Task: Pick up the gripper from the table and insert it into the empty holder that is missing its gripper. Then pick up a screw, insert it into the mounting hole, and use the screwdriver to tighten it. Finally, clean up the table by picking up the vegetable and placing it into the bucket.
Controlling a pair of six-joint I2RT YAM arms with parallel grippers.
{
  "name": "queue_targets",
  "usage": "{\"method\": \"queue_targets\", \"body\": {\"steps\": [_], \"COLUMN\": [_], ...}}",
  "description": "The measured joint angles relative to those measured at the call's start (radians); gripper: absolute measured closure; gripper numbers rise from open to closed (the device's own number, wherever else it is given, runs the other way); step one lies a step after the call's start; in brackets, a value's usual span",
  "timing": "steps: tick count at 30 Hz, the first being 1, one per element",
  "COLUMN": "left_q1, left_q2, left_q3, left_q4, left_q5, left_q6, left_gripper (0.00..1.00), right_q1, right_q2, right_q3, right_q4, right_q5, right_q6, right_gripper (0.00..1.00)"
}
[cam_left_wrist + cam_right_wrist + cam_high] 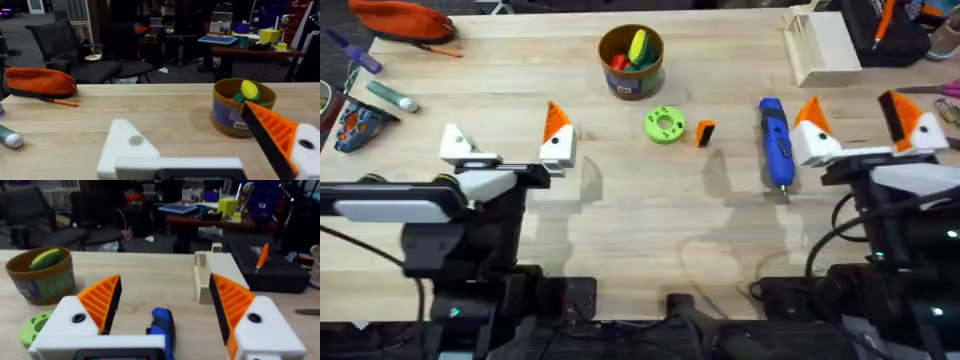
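1. The gripper, a small orange pad with a black end, lies loose on the table between my two hands, just beside a flat green ring.
2. The holder is my left hand's outer finger, bare white with no pad.
3. My left gripper stands open, empty.
4. The screwdriver lies just beside my right hand's inner finger.
5. My right gripper is open, holding nothing.
6. The bucket sits ahead of both hands, with coloured toys inside.
7. A white box lies ahead of my right fingers.
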Motion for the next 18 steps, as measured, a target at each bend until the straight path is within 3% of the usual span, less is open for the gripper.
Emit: {"method": "queue_targets", "body": {"steps": [3,9,18], "left_q1": [0.0,0.0,0.0], "left_q2": [0.0,0.085,0.455], "left_q3": [0.094,0.354,0.782], "left_q4": [-0.096,-0.3,-0.659], "left_q5": [-0.002,-0.036,-0.071], "left_q6": [0.0,0.0,0.0], "left_gripper": [0.015,0.015,0.015], "right_q1": [0.0,0.0,0.0], "right_q2": [0.0,0.041,0.38], "right_q3": [0.053,0.279,0.658], "right_q4": [-0.019,-0.2,-0.575], "right_q5": [0.0,0.0,0.0], "right_q6": [0.0,0.0,0.0], "right_gripper": [0.007,0.008,0.008]}}
